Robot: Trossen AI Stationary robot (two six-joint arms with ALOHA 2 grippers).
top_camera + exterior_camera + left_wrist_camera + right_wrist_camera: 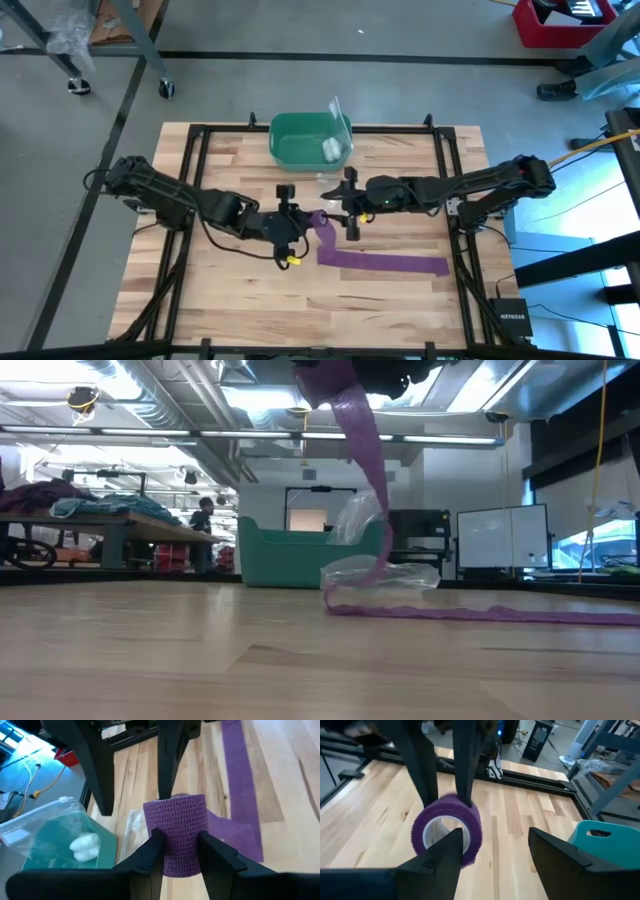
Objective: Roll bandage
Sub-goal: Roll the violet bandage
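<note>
Near edge of the pale wooden slatted bench (230,290): bare boards in the high view.

The purple soft fabric bandage (375,262) lies partly unrolled; its flat tail runs along the bench right of centre, then turns up to a rolled portion held above mid-bench. The low view shows what the overhead does not: the strip (362,430) hangs clear of the surface, rising from the bench to the top of the frame.

Left gripper (179,851), reaching in from the left: jaws closed on the rolled part of the bandage (176,822), one dark finger on each side of the roll. The left wrist view shows the woven texture and the loose tail running away over the boards.

Right gripper (492,851), reaching in from the right, sits just beside the roll. Its wrist view looks into the roll's hollow end (446,831). Jaws stand wide, with nothing between them; the roll is beyond the fingertips.

Further off: crumpled clear plastic bag (385,572) on the bench, just beside the rising strip. Behind it, a green plastic tub (310,140) at the far edge of the bench. Only the high and left wrist views show its contents: two small white rolls (330,149).

Room background in the low view: a person (202,520) standing by a distant worktable.
</note>
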